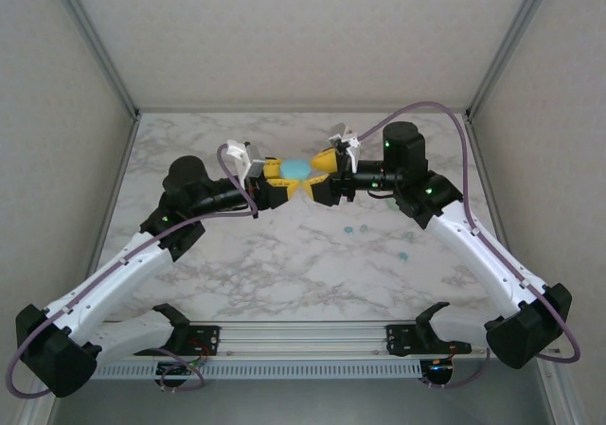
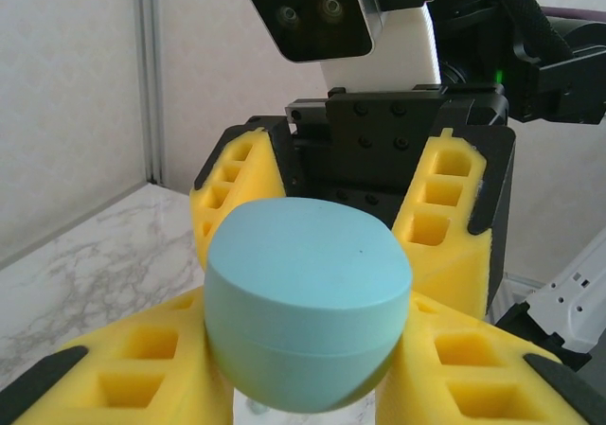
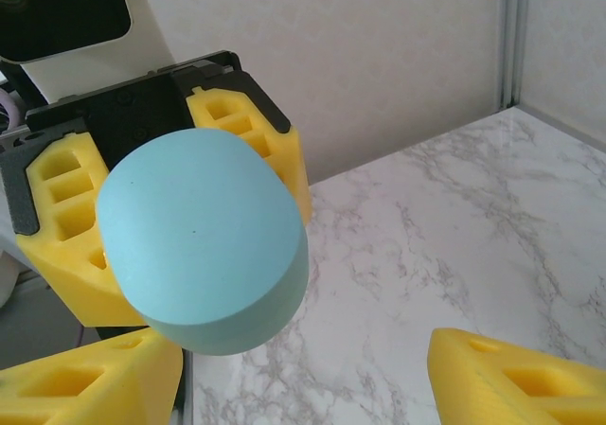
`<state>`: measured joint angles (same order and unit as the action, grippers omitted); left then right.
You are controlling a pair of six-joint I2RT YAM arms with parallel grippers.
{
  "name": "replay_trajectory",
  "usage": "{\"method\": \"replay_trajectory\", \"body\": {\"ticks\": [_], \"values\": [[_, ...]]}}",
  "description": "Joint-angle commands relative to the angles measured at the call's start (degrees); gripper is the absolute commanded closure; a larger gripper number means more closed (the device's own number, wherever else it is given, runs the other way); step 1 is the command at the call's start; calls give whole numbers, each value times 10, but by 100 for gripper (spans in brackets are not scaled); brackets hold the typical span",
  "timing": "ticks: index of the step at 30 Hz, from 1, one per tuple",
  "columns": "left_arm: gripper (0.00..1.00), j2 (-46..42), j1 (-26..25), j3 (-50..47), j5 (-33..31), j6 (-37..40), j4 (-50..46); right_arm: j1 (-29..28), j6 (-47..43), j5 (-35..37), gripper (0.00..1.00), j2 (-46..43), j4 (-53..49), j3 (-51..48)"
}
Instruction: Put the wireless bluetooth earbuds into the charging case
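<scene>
1. Now my left gripper [image 2: 303, 392] is closed on the case [image 2: 308, 302]; its yellow fingers [image 2: 95, 363] press it from both sides, low on the body.
2. The case hangs in the air above the middle of the table [image 1: 284, 274], between my two grippers, and its lid looks shut.
3. My right gripper [image 3: 303, 387] faces the left one with jaws wide apart around the case. One finger [image 3: 142, 368] is just beside the case and I cannot tell if it touches; the other is well apart.
4. The earbuds [image 1: 348, 228] lie on the table below my right gripper: two close together, one further right.
</scene>
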<state>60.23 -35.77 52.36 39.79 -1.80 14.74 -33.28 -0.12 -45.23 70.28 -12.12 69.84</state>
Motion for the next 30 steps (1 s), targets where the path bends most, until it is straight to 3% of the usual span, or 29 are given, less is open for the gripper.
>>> {"method": "replay_trajectory", "body": {"ticks": [1, 7, 30], "values": [[73, -2, -11, -3, 1, -9, 11, -2, 10, -22, 30, -4, 36, 22], [73, -3, -11, -3, -3, -7, 10, -3, 2, -44, 29, -5, 32, 21], [74, -8, -12, -2, -2, 2, -11, -1, 16, 0, 32, -15, 59, 8]]}}
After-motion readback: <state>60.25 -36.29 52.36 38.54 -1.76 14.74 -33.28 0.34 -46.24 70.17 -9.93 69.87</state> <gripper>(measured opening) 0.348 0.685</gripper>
